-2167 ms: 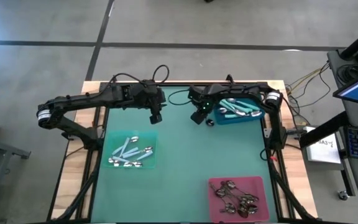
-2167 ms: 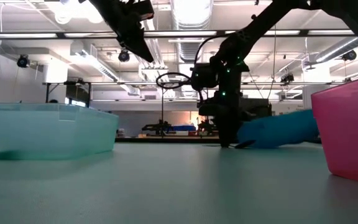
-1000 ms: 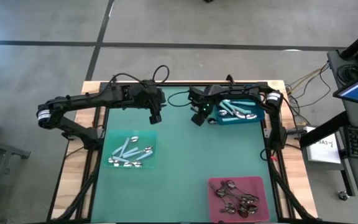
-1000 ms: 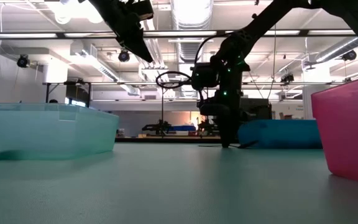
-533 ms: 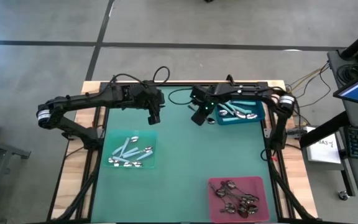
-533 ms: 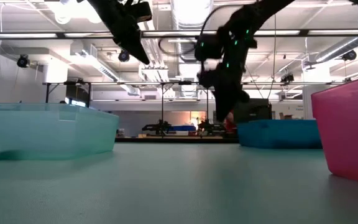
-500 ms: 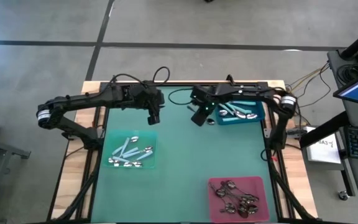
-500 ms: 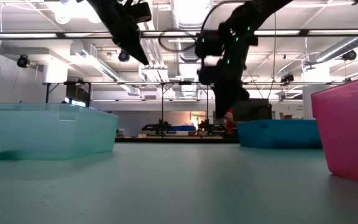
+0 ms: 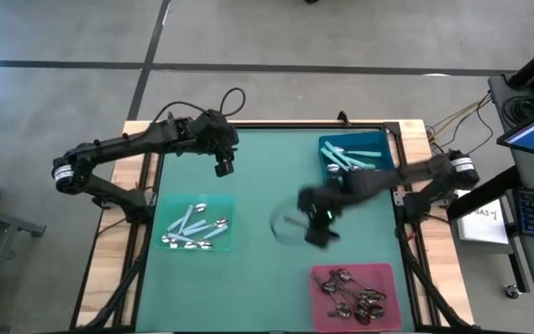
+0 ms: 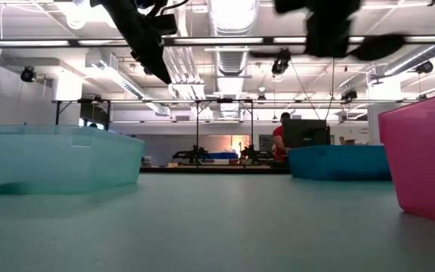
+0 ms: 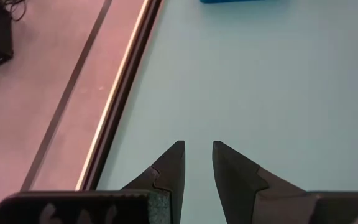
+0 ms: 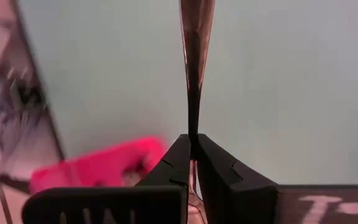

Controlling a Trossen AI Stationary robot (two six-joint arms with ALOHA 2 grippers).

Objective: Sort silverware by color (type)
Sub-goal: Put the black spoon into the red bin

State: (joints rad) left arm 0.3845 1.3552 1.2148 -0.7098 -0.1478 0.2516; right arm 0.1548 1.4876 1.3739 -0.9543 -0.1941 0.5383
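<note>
Right gripper [image 9: 318, 223], at frame centre, pinches a dark spoon [image 12: 194, 56] lengthwise; the pink tray [image 9: 389, 274] lies just lower right.

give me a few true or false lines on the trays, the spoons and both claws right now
1. The right claw is shut on a dark-handled spoon. True.
2. The left claw holds a teal spoon. False: its fingers stand apart with nothing between them.
3. The pink tray holds the dark metal spoons. True.
4. The right claw hangs over the blue tray. False: in the high view it is over the open green mat, between the blue and pink trays.
5. The clear tray on the left side is without spoons. False: several pale-handled spoons lie in it.
</note>
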